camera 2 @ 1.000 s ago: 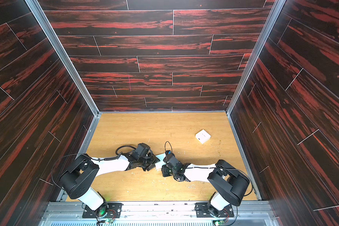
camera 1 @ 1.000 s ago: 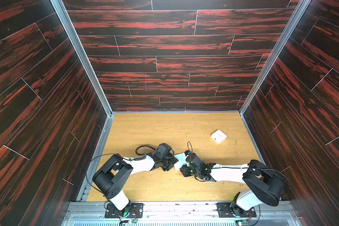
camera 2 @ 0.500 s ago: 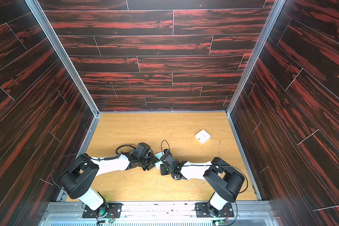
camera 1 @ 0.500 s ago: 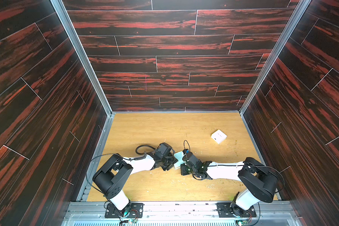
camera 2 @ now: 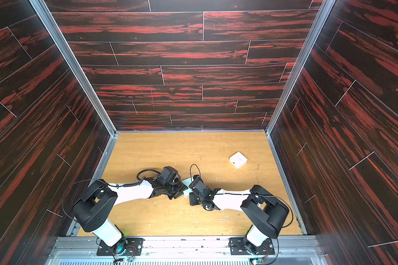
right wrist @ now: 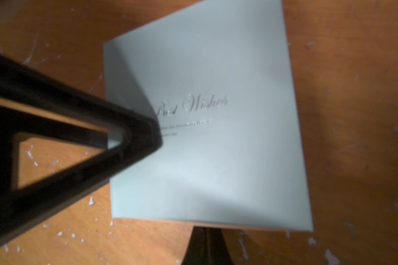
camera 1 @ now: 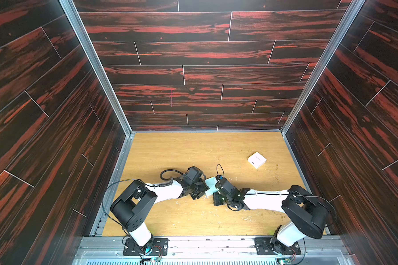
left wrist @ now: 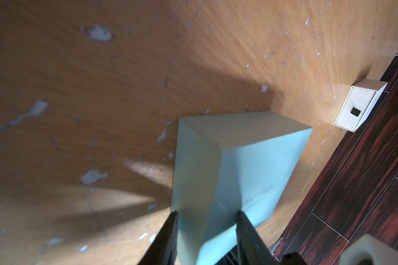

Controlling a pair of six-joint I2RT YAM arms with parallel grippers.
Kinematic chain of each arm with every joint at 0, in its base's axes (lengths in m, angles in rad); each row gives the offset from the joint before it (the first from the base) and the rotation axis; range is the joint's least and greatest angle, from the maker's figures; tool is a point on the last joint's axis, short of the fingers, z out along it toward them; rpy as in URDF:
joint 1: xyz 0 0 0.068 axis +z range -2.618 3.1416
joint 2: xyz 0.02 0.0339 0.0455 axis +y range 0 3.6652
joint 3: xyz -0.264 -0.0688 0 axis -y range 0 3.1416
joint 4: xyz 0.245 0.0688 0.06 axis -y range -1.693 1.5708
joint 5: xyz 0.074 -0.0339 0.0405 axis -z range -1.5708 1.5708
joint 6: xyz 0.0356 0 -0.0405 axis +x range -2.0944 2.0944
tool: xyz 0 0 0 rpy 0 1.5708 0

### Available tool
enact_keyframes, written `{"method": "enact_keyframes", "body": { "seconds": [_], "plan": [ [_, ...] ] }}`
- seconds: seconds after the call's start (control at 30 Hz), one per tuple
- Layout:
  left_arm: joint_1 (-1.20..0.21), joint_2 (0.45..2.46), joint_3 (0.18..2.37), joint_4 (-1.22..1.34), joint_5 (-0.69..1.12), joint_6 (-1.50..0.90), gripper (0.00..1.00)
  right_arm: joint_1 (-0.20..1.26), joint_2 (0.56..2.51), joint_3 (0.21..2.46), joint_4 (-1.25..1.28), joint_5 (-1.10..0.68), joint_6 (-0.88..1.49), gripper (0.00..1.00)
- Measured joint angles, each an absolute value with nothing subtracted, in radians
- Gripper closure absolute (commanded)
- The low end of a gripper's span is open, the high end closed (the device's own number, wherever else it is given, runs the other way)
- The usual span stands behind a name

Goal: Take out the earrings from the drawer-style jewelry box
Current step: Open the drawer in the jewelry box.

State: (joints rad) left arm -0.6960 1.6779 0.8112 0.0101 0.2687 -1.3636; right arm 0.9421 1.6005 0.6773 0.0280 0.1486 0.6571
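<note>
Right now the pale blue-green jewelry box [camera 1: 211, 182] sits near the middle of the counter [camera 1: 193, 149], between the tips of the two arms in a top view. In the left wrist view, the left end effector [left wrist: 207, 212] is grasping the jewelry box [left wrist: 239, 165]. One dark finger [left wrist: 168, 231] lies against one edge of a narrow side, and its partner lies against the opposite edge, beside the lettered face. A beige end face of the box points away from that end effector.

The right end effector [right wrist: 145, 137] is clenched with nothing between its fingers. Its black tip lies at the edge of the box, away from the silver "Best Wishes" script; whether it presses on the box I cannot tell. The box shows only closed faces, and the earrings are hidden from every view.

A small white box [camera 1: 257, 160] lies well apart, toward the far right of the counter, with a dark square tab on its end face [left wrist: 355, 111]. Pale flecks [left wrist: 97, 33] mark the wood.
</note>
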Motion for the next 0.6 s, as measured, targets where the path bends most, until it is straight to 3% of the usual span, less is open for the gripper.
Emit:
{"method": "enact_keyframes", "body": {
  "seconds": [0.6],
  "plan": [
    [-0.702,1.682,0.815,0.029,0.242,-1.378,0.60,0.956,1.520,0.645,-0.106,0.052,0.703,1.00]
  ]
}}
